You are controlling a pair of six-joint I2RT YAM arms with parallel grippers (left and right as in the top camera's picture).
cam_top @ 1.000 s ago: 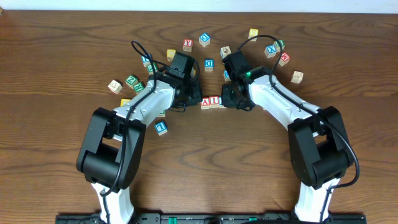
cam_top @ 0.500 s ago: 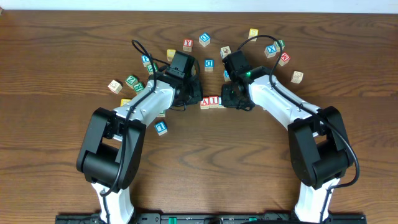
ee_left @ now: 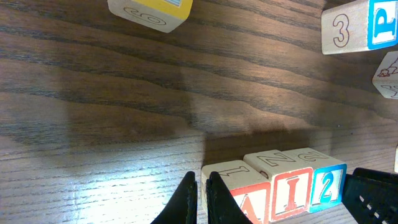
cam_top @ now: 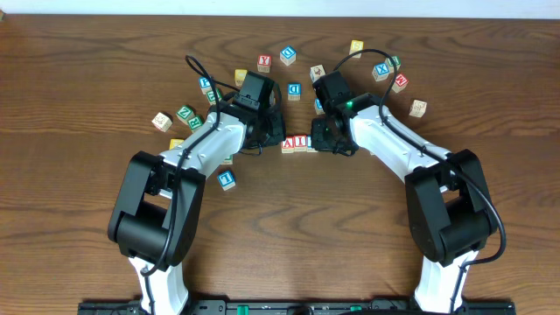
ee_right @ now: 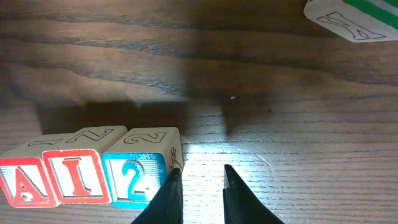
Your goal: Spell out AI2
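Letter blocks (ee_right: 81, 180): square-edged painted wood

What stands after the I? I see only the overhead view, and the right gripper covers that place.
Observer: A blue 2 block stands there, touching the I block, so the row reads A, I, 2.
Operator: Does the right gripper hold the 2?
Observer: No. The right gripper is open beside the 2, with nothing between its fingers.
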